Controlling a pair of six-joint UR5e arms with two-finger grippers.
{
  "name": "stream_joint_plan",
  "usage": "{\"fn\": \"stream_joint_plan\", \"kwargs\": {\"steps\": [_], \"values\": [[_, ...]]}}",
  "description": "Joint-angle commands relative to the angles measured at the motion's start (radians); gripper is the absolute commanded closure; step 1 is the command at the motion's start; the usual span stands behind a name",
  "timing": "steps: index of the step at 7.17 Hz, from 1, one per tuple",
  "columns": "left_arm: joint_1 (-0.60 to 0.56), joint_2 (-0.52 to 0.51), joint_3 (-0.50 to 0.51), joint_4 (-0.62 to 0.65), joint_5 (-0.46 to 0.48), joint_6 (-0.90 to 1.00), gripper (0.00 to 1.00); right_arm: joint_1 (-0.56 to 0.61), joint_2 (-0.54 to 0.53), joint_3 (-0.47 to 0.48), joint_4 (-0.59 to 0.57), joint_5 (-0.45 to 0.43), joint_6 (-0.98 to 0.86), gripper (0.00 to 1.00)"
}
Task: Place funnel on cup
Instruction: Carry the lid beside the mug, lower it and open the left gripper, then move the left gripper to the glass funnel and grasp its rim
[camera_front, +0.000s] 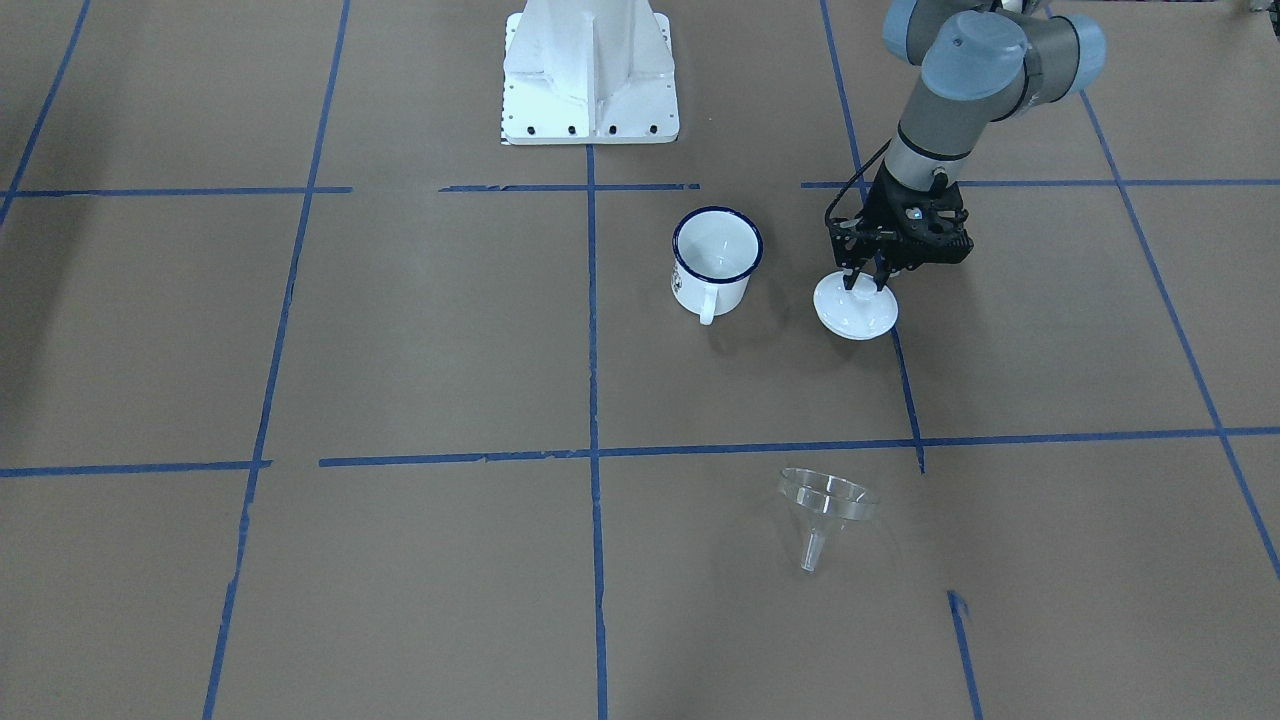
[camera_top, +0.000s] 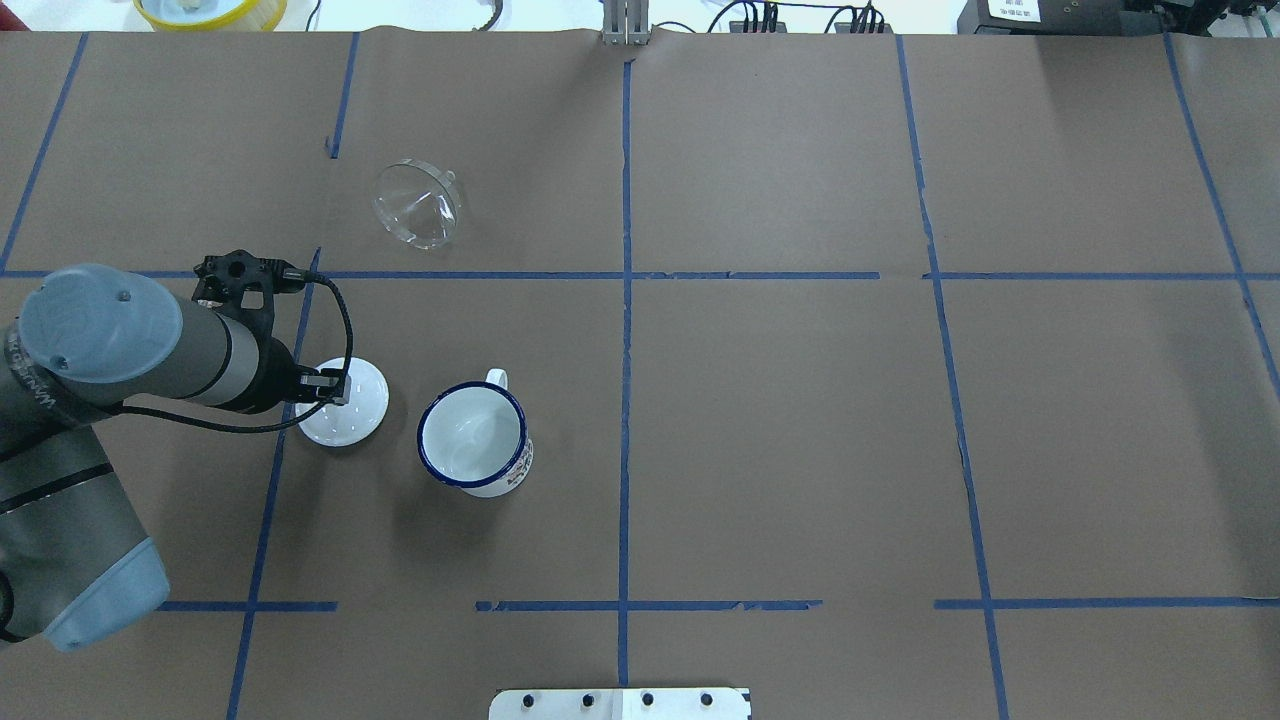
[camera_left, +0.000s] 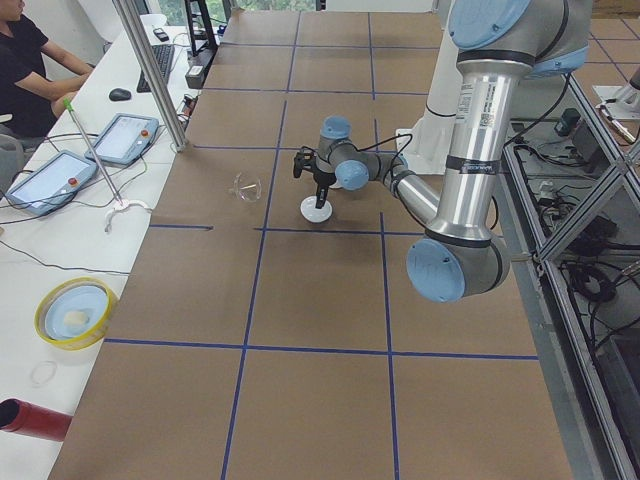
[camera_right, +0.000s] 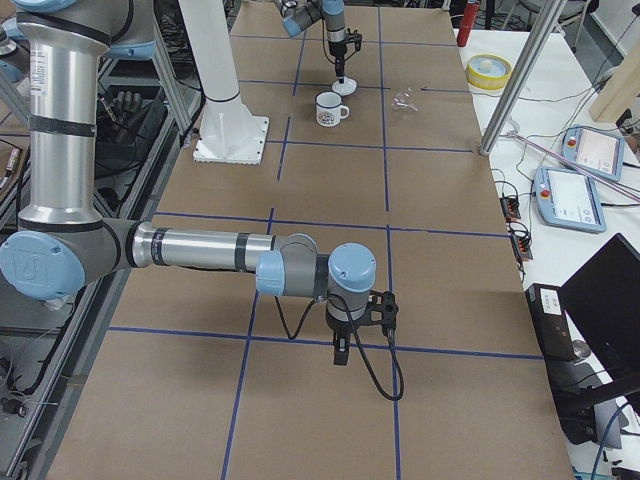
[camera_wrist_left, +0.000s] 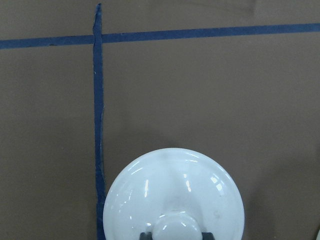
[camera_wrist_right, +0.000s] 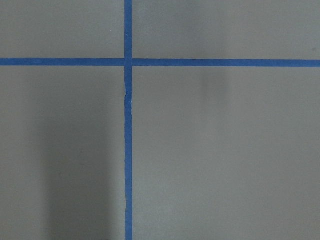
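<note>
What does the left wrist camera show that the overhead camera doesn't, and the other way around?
Only the left wrist view: a close look at the knob of the white lid, with dark fingertips against both its sides. Only the overhead view: the clear funnel lying farther out, the open cup beside the lid, and the left arm coming in from the side. Both: the lid above brown paper, next to a blue tape line.

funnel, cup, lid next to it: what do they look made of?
The funnel looks like clear glossy plastic; the table shows through it. The cup is likely enamelled metal: glossy white, thin dark blue rim. The lid is glossy white with highlights, enamel or ceramic, can't tell which.
</note>
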Motion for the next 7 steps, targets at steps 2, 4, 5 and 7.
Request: {"fn": "stream_joint_plan", "kwargs": {"steps": [2, 4, 5, 7], "values": [[-0.008, -0.025, -0.001, 0.003, -0.003, 0.0, 0.0, 0.0, 0.0, 0.0, 0.0, 0.0, 0.0, 0.0], [-0.086, -0.158, 0.016, 0.11, -0.008, -0.067, 0.0, 0.0, 0.0, 0.0, 0.0, 0.0, 0.0, 0.0], [-0.111, -0.221, 0.025, 0.152, -0.008, -0.178, 0.0, 0.0, 0.0, 0.0, 0.0, 0.0, 0.0, 0.0], [-0.14, -0.312, 0.142, 0.126, 0.0, -0.452, 0.0, 0.0, 0.0, 0.0, 0.0, 0.0, 0.0, 0.0]]}}
